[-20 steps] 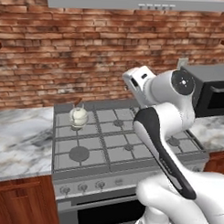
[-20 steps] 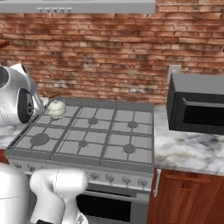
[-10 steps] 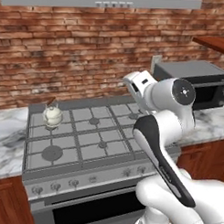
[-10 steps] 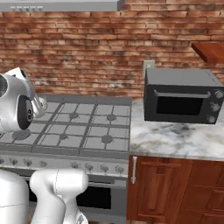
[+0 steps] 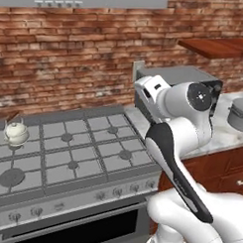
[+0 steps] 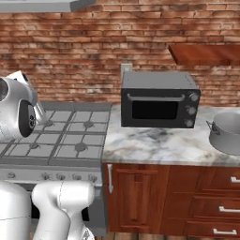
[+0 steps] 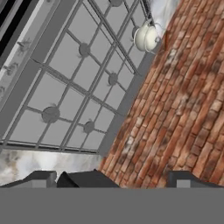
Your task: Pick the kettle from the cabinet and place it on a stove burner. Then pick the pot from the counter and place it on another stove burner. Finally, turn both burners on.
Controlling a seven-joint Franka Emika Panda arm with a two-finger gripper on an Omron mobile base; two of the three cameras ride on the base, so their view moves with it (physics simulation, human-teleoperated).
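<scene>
Marble counter [image 6: 159,143] holds the pot [image 6: 228,133], cut by the frame edge; claw [image 7: 111,180] released.

no legible text, labels or numbers, seemingly

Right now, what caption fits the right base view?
Pot waits on the marble counter beside the microwave.

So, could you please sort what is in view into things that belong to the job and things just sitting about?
Part of the job:
kettle, on a rear stove burner
pot, on the counter
stove burners
knob row
cabinet ledge
open gripper

Just sitting about:
microwave
range hood
drawers
</scene>
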